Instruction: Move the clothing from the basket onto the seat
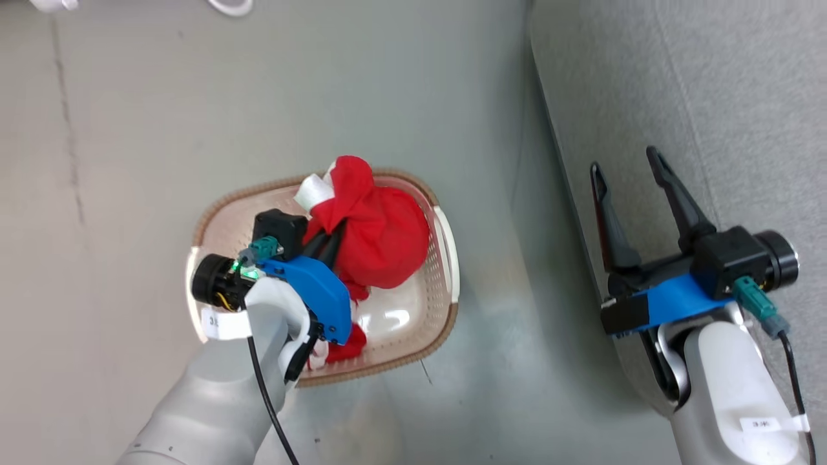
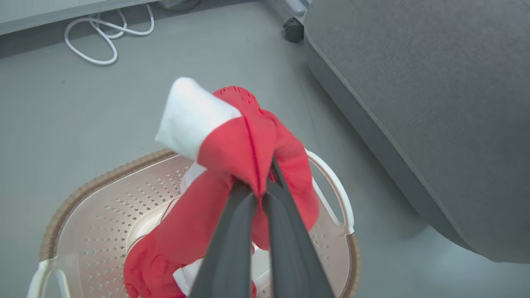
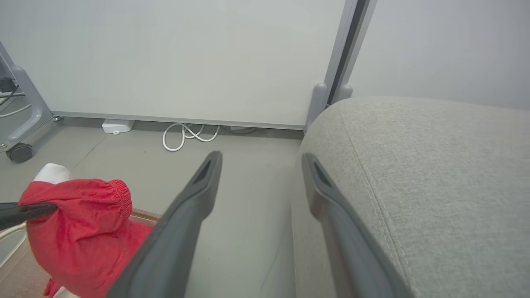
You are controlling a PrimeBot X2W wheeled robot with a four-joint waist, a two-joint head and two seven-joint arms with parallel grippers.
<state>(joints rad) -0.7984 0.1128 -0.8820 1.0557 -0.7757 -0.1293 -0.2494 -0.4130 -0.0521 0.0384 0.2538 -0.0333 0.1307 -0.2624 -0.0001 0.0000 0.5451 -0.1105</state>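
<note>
The left gripper (image 2: 263, 186) is pinching a fold of the clothing (image 2: 232, 145), jaws closed, bundle hanging just over the basket (image 2: 103, 174); the seat (image 1: 711, 97) is lying off to that gripper's right across bare floor (image 1: 504, 361), nearer the right gripper (image 1: 623, 161), which is hovering wide open, empty.

Below me the smooth grey floor (image 1: 387, 97) carries the cream perforated basket (image 1: 413, 310), near the big grey seat (image 1: 711, 97) but apart from it. By the wall, a coiled white cable (image 3: 188, 131) lies loose.
</note>
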